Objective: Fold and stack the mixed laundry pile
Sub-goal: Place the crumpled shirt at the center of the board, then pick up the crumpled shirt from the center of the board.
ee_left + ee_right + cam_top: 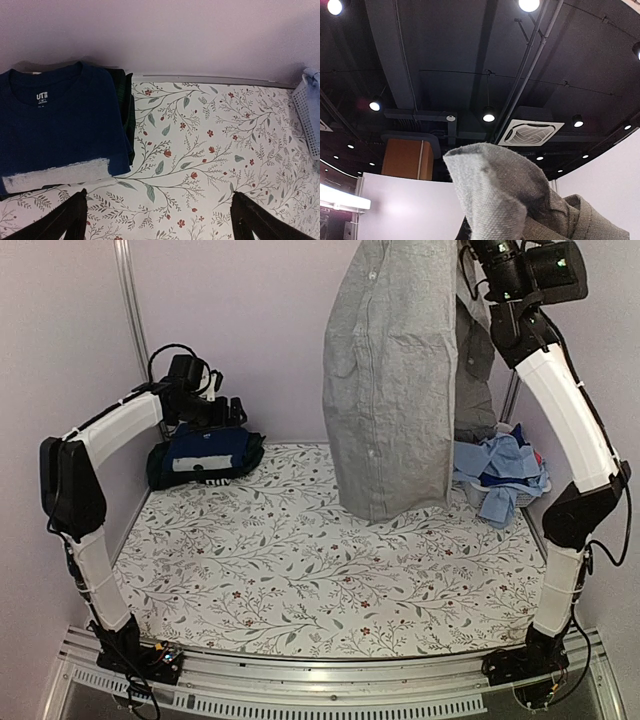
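Note:
A grey collared shirt point(395, 380) hangs full length from my right gripper point(478, 254), which is raised high at the back right and shut on its top. In the right wrist view the grey cloth point(520, 200) covers the fingers. A folded navy T-shirt point(55, 130) with a white band lies at the back left on a dark green plaid piece point(125, 112); the stack also shows in the top view point(205, 455). My left gripper point(160, 225) is open and empty, hovering just right of that stack. Light blue shirts point(500, 465) fill a basket at the right.
The white laundry basket point(498, 505) stands at the table's right edge, also visible in the left wrist view point(307, 120). The leafy floral sheet point(320, 570) covers the table. A wall runs along the back and a metal post point(130, 290) stands at the back left.

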You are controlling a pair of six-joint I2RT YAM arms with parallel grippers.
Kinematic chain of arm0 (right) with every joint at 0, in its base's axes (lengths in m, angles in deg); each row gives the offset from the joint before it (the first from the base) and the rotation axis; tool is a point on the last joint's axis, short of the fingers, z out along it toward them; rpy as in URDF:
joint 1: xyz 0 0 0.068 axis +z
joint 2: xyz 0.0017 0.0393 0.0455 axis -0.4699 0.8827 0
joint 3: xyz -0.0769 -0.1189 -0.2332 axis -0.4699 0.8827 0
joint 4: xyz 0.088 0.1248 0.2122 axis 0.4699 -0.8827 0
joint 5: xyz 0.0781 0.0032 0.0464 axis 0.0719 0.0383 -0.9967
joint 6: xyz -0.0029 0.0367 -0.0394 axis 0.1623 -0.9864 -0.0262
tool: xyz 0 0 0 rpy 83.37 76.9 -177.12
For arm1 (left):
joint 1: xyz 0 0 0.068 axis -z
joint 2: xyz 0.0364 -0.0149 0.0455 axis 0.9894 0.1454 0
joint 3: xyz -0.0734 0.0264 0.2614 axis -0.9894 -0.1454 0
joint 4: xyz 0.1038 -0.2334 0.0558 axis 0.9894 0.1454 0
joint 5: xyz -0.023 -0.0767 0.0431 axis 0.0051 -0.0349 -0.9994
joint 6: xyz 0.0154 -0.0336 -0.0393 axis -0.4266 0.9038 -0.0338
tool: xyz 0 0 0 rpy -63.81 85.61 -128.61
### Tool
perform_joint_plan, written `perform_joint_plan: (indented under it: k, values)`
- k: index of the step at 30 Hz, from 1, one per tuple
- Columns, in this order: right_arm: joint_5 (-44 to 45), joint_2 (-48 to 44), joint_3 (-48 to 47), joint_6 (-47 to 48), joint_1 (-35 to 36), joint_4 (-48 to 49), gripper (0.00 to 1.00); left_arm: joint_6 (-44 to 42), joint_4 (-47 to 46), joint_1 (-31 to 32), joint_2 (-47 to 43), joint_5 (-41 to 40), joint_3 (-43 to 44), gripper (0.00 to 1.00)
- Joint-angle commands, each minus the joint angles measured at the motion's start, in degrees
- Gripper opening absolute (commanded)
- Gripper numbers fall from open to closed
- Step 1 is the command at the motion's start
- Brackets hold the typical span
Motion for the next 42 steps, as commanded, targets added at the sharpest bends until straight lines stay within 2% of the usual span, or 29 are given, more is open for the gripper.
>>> perform_joint_plan:
  k: [1,6,11,15,19,20,21,23,25,27,30,33,37,42]
  values:
    - [1.18,2.62,-2.18,-2.88,5.23,4.1,0.0,1.01,0.28,-0.44,-0.94,0.33,0.48,1.0]
    - [0.82,4.14,-1.89,-4.15,8.14,4.05,0.0,1.42,-0.07,-0.45,-2.25,0.24,-1.56,1.0]
    - [1.0,3.0,2.03,-0.06,5.81,-0.7,0.0,2.16,-1.58,-0.44,-4.17,0.87,-4.96,1.0]
    - [0.16,-2.25,23.3,-1.25,2.47,-1.87,0.0,2.56,-2.8,-0.46,-5.93,1.13,-8.0,1.0]
    - [-2.01,-7.2,45.46,3.04,1.58,-7.91,0.0,2.32,-5.69,-0.51,-9.04,2.29,-12.4,1.0]
    - [-4.64,-7.91,49.39,3.66,1.43,-9.55,0.02,2.0,-6.85,-0.51,-10.15,3.27,-13.65,1.0]
    - [-7.76,-7.96,52.16,4.92,1.36,-12.04,0.12,1.47,-7.78,-0.53,-11.15,4.11,-14.86,1.0]
    - [-13.03,-6.96,52.98,8.94,1.21,-23.95,0.41,0.21,-9.55,-0.48,-12.7,7.22,-16.83,1.0]
    - [-10.91,-8.11,54.95,13.35,0.7,-31.0,0.64,-1.11,-10.69,0.09,-14.07,11.06,-18.02,1.0]
    - [-6.24,-12.08,60.25,16.04,-0.99,-30.83,0.79,-2.25,-13.02,1.88,-14.93,13.62,-19.77,1.0]
    - [-3.94,-18.01,65.2,15.88,-5.79,-31.95,0.82,-3.53,-17.16,6.88,-14.5,14.96,-21.19,1.0]
    - [-0.55,-19.19,65.29,18.15,-9.94,-39.57,0.81,-4.02,-17.75,12.69,-8.99,13.76,-17.71,1.0]
    - [2.67,-18.43,64.18,21.18,-14.73,-46.32,0.79,-5.81,-13.2,21.02,2.94,8.75,-6.93,1.0]
    - [-2.26,-16.46,61.99,21.22,-16.56,-47.64,0.75,-8.38,-4.17,28.75,17.69,-0.56,6.77,1.0]
